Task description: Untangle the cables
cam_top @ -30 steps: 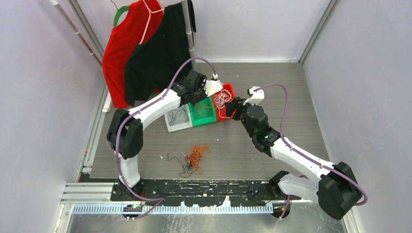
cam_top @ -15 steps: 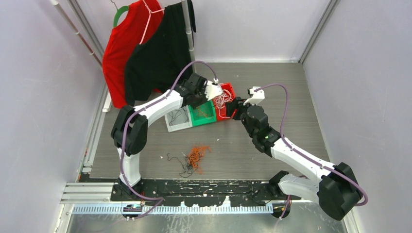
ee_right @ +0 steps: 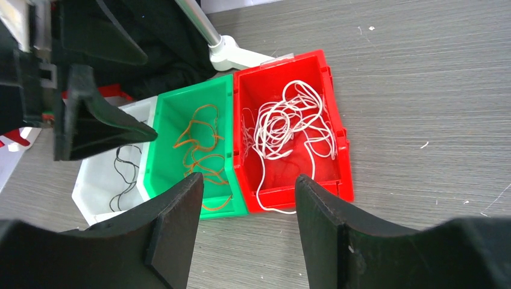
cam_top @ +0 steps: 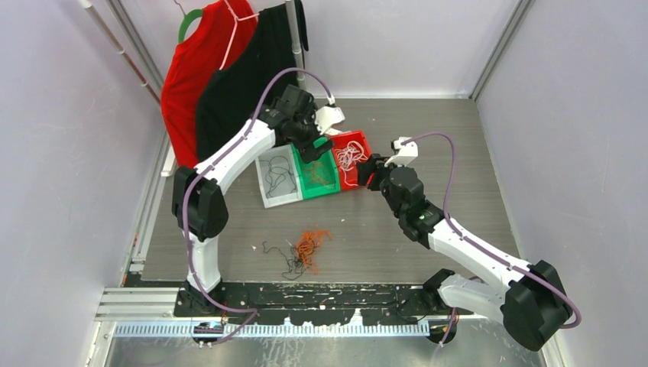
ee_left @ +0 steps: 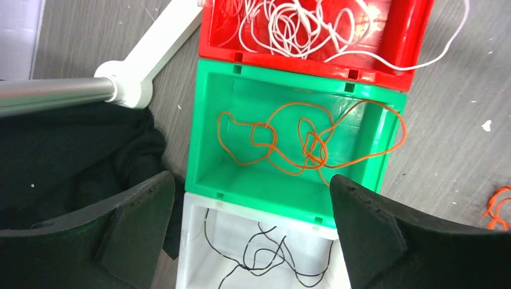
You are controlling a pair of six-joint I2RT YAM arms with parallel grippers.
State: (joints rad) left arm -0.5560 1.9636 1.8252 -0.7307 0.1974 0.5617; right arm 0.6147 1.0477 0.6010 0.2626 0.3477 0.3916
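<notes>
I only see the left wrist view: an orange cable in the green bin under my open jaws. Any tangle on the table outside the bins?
Observer: Yes. A snarl of orange and black cables lies on the table toward the arm bases, apart from the bins.
Operator: And the right gripper?
Observer: The right gripper hovers beside the red bin, jaws open, nothing held.
Operator: The dark cloth at my picture's edge?
Observer: A black shirt hanging on the rack, beside a red shirt.

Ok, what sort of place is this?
Probably a lab robot cell: blank walls and aluminium frame boxing in a table, arms bolted at its edge, sorting bins and hung shirts as props.
</notes>
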